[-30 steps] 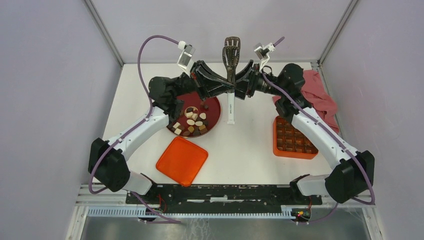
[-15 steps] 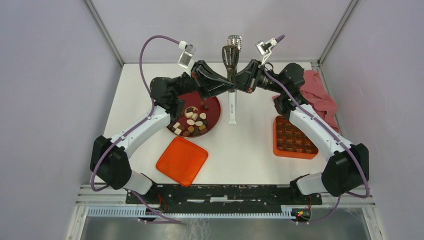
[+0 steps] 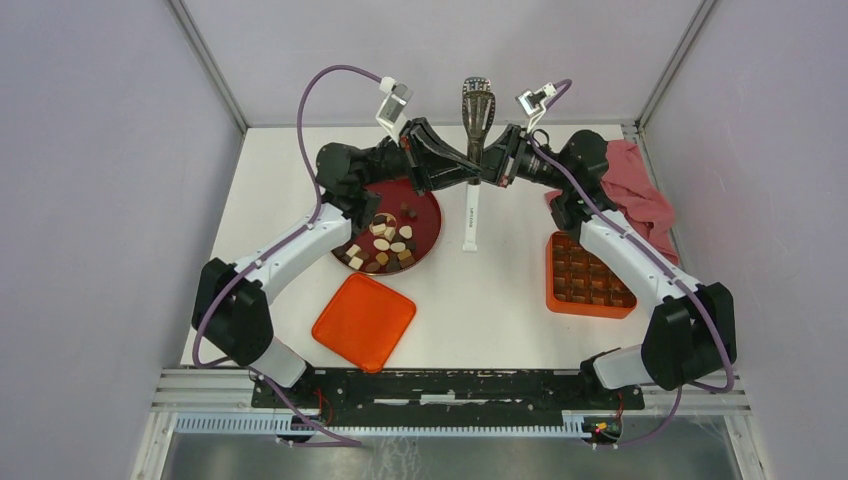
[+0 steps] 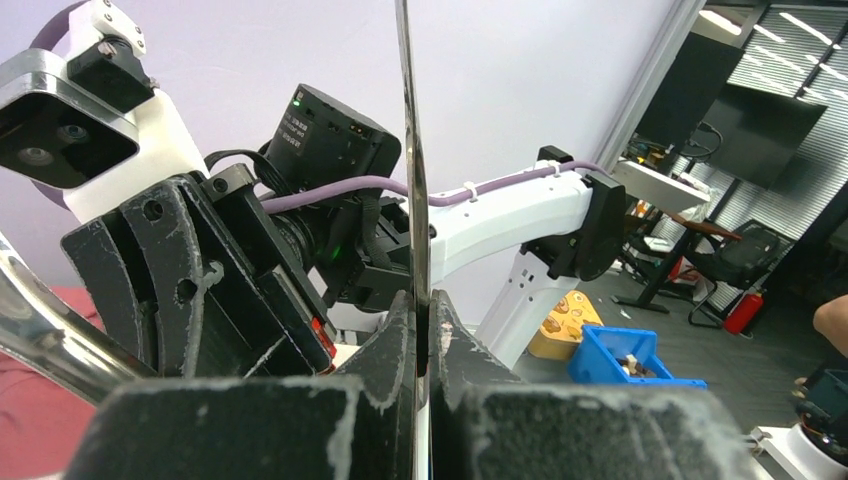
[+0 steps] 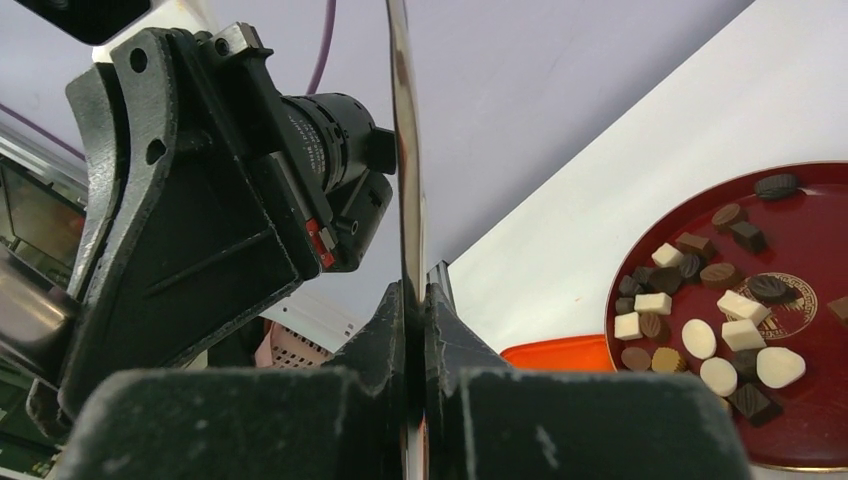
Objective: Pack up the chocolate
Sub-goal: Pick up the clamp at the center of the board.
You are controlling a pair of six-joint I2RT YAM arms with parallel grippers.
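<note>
Currently, in the top view, both arms reach to the far side of the table and meet on a pair of tongs [image 3: 470, 215] held just right of the red plate [image 3: 432, 215]. The dark slotted head points away from the bases and the white handle hangs back toward them. The left gripper [image 3: 462, 168] and right gripper [image 3: 492, 168] pinch the tongs from opposite sides at nearly the same spot. The chocolate [image 3: 385, 245] lies loose on the plate. The orange box [image 3: 590, 280] sits well right of the plate; whether any compartment is filled cannot be told. An orange lid [image 3: 364, 321] lies on the near side of the plate.

In the left wrist view, the left gripper [image 4: 421, 330] is clamped on a thin metal strip of the tongs [image 4: 408, 150], seen edge-on.

In the right wrist view, the right gripper [image 5: 415, 300] is likewise closed tight on the strip [image 5: 405, 150], with the chocolate [image 5: 700, 340] on the plate [image 5: 620, 290] beyond it.

Assessed risks:
- Two grips on one smooth, narrow strip could fight each other. Any mismatch in arm motion could bend the strip or make it slip.
- If one gripper lets go before the other's hold is sound, the tongs could pivot or drop.
- A drop so close to the plate could scatter pieces off it.
</note>
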